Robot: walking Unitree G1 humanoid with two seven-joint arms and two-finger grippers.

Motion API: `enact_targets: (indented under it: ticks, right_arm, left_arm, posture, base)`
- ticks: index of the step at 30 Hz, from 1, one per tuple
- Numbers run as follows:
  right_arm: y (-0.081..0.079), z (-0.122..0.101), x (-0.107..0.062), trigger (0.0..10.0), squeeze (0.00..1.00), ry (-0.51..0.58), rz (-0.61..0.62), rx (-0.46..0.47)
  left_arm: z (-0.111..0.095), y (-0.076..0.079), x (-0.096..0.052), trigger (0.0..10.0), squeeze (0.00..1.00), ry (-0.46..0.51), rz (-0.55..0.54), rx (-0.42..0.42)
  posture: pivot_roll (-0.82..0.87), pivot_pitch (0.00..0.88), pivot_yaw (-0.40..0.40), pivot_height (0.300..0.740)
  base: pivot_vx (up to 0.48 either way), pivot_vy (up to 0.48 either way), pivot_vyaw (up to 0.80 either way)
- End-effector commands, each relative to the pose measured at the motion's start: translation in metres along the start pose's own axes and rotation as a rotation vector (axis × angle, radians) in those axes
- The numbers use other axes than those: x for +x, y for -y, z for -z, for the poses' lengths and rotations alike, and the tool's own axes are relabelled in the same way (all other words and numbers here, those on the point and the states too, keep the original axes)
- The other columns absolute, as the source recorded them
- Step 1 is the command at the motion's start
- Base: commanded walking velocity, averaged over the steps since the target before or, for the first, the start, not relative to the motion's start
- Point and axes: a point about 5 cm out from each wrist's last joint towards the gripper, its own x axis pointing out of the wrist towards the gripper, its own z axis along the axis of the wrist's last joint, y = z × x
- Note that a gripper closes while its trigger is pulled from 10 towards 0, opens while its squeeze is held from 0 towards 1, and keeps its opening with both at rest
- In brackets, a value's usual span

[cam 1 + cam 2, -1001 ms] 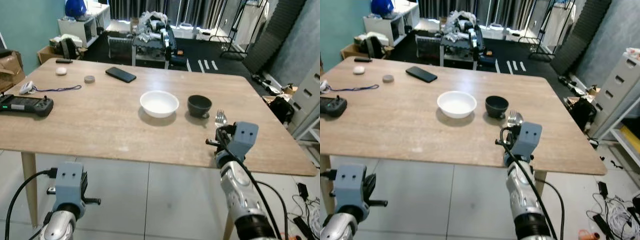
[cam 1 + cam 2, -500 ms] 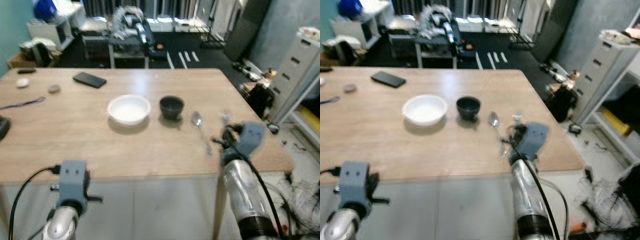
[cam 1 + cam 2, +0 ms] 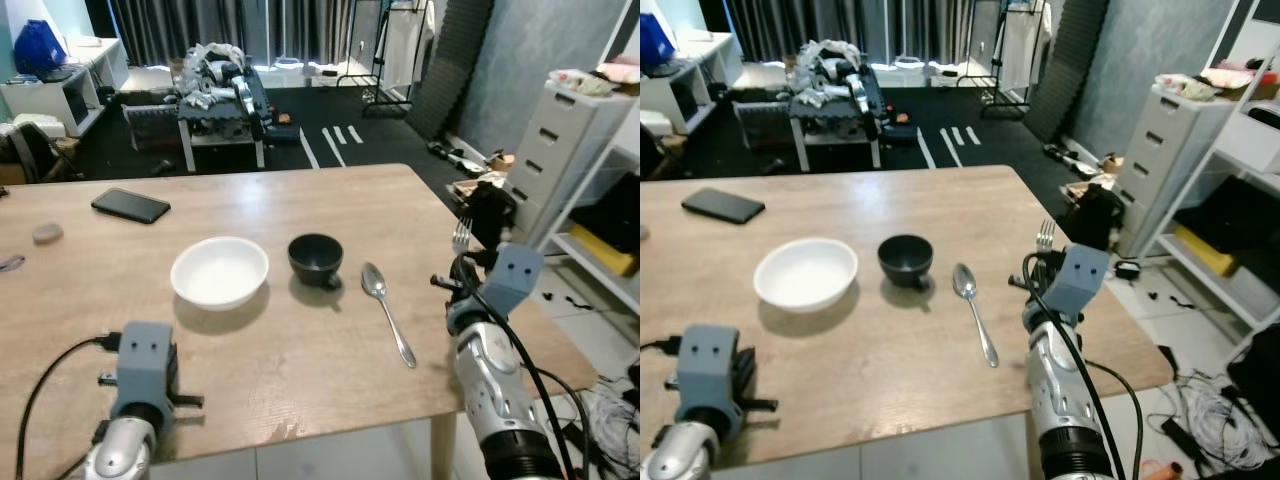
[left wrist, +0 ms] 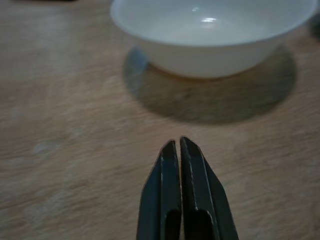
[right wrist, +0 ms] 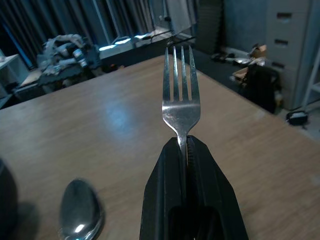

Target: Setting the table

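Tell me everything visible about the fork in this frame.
The fork is shiny silver metal with four straight tines. The right hand is shut on its neck just below the head, so the handle is hidden between the black fingers. It is held clear of the wooden table, tines pointing away from the hand, to the right of the spoon. Nothing else touches it.

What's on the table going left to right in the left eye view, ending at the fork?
Phone → white bowl → black cup → spoon → fork, held up in the right gripper.
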Motion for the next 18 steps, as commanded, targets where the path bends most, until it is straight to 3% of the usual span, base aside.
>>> enact_targets:
  ticks: [1,6,10,18]
  right_arm:
    - [-0.006,0.005,-0.003,10.0,0.00,-0.018,-0.036,0.012]
    - [-0.020,0.008,-0.005,10.0,0.00,-0.033,-0.133,-0.004]
    - [-0.038,0.015,-0.005,10.0,0.00,-0.107,-0.271,-0.074]
    - [-0.048,0.022,0.007,10.0,0.00,-0.160,-0.284,-0.163]
  left_arm:
    - [0.009,-0.003,-0.005,10.0,0.00,-0.040,-0.013,0.011]
    - [0.010,-0.003,-0.006,10.0,0.00,-0.042,-0.015,0.011]
    - [0.012,-0.003,-0.009,10.0,0.00,-0.048,-0.013,0.011]
    - [0.009,-0.012,-0.022,10.0,0.00,-0.041,-0.011,0.004]
  posture:
    - [0.13,0.146,0.032,0.740]
    - [0.13,0.147,0.030,0.740]
    - [0.14,0.151,0.024,0.740]
    - [0.18,0.170,0.009,0.740]
  base:
    - [0.000,0.000,0.00]
    - [0.000,0.000,0.00]
    - [0.000,0.000,0.00]
    - [0.000,0.000,0.00]
